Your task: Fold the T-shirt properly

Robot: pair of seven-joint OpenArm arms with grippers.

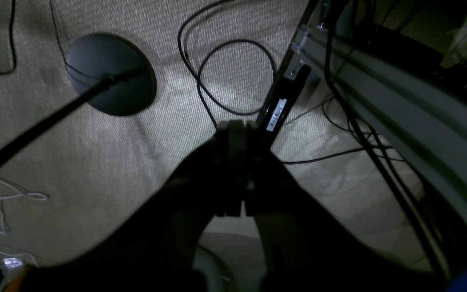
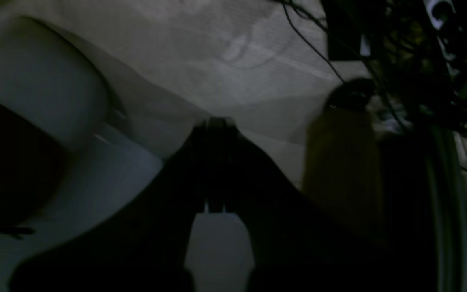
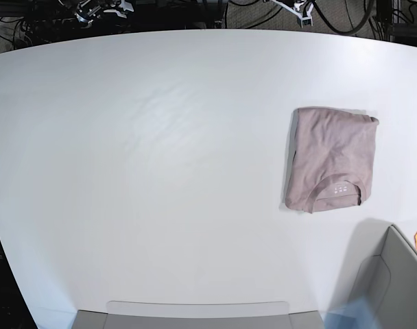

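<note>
T-shirt (image 3: 331, 159) lies folded into a compact rectangle on the white table (image 3: 160, 171), toward the base view's right side, collar and pale label facing the near edge. Neither arm reaches over the table. Left gripper (image 1: 235, 134) hangs above carpet and cables, jaws pressed together, empty. Right gripper (image 2: 217, 123) is likewise closed on nothing.

A robotics lab or test room: a large bare white table (image 3: 160, 171) with a tangle of black cables (image 3: 195, 10) along its far edge, a carpet floor (image 1: 95, 162) strewn with more loose cables (image 1: 233, 77), a round black stand base (image 1: 110, 73) and a grey metal frame rail (image 1: 399, 105)
</note>
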